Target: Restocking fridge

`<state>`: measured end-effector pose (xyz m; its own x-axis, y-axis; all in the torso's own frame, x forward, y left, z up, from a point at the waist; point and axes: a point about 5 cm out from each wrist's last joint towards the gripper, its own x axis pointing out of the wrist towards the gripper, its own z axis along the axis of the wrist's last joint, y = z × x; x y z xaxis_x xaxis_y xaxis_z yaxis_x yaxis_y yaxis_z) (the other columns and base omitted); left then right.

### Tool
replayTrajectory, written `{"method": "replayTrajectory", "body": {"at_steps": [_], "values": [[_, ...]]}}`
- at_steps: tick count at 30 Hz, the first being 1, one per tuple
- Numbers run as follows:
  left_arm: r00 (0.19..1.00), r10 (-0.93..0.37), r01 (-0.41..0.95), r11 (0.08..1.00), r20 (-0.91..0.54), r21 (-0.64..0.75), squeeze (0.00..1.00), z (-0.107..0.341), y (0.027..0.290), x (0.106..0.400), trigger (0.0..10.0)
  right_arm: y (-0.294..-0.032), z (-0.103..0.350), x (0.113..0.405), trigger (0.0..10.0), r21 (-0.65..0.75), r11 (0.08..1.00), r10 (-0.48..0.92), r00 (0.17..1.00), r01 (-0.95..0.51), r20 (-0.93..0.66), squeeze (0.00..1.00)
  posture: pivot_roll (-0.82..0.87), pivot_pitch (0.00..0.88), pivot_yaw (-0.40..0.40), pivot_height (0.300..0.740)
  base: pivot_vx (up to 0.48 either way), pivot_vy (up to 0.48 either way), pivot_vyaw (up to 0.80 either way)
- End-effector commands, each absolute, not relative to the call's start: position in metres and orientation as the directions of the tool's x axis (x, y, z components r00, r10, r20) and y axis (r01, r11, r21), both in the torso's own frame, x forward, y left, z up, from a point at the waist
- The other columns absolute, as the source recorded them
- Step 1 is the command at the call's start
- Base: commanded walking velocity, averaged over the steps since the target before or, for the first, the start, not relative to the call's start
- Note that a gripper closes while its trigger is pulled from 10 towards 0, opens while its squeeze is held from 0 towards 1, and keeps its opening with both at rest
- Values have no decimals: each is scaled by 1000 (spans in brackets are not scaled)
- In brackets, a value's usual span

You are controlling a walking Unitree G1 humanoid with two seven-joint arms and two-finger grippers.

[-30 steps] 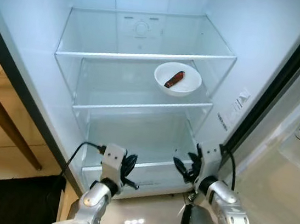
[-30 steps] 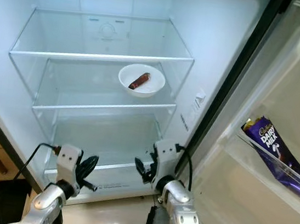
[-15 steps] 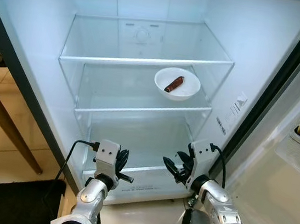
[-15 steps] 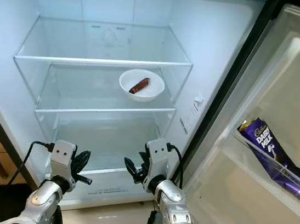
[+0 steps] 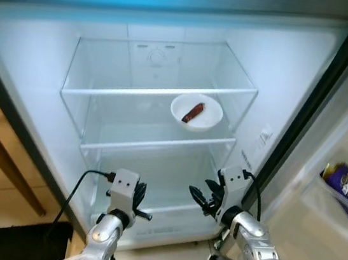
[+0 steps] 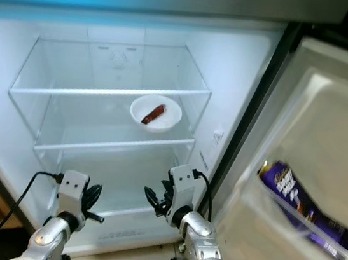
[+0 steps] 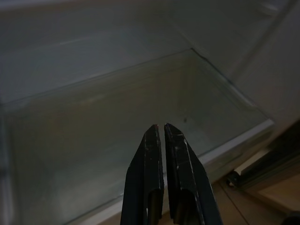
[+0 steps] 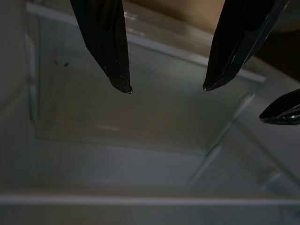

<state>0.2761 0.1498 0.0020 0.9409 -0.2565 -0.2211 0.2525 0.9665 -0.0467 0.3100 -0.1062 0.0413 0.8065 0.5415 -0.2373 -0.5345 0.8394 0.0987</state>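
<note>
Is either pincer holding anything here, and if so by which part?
Nothing is held. The left pincer is shut on nothing, and the right pincer is open with nothing between its fingers.

A white bowl (image 5: 196,112) holding a brown sausage (image 5: 193,112) sits on the fridge's middle glass shelf (image 5: 128,138).

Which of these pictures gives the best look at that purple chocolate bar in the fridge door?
The right eye view: the purple chocolate bar lies whole in the door shelf, wrapper lettering facing out. In the left eye view it is cut off at the picture's edge. The wrist views look into the fridge's lower compartment instead.
</note>
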Motion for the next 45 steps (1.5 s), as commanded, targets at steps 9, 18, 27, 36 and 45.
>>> {"method": "replayTrajectory", "body": {"at_steps": [9, 18, 27, 36, 45], "values": [[923, -236, 241, 970, -303, -19, 0, -11, 159, 265, 10000, -109, 36, 309, 10000, 94, 848, 526, 811, -521, -257, 0, 1, 18, -22, 615, 0, 0, 0], [901, -224, 236, 972, -372, -13, 0, -23, 161, 253, 10000, -113, 26, 302, 10000, 107, 843, 534, 795, -528, -289, 0, 2, 16, -23, 615, 0, 0, 0], [870, -222, 243, 970, -440, -11, 0, -35, 162, 242, 10000, -121, 15, 295, 10000, 134, 849, 526, 787, -512, -324, 0, -2, 15, -21, 650, 0, 0, 0], [837, -213, 243, 970, -505, -6, 0, -45, 167, 229, 10000, -124, 6, 291, 10000, 120, 878, 473, 797, -464, -376, 0, -6, 14, -12, 665, 0, 0, 0], [816, -209, 246, 969, -538, -4, 0, -51, 169, 222, 10000, -139, -9, 277, 10000, 179, 885, 464, 781, -430, -417, 0, -2, 15, -10, 685, 0, 0, 0]]}}
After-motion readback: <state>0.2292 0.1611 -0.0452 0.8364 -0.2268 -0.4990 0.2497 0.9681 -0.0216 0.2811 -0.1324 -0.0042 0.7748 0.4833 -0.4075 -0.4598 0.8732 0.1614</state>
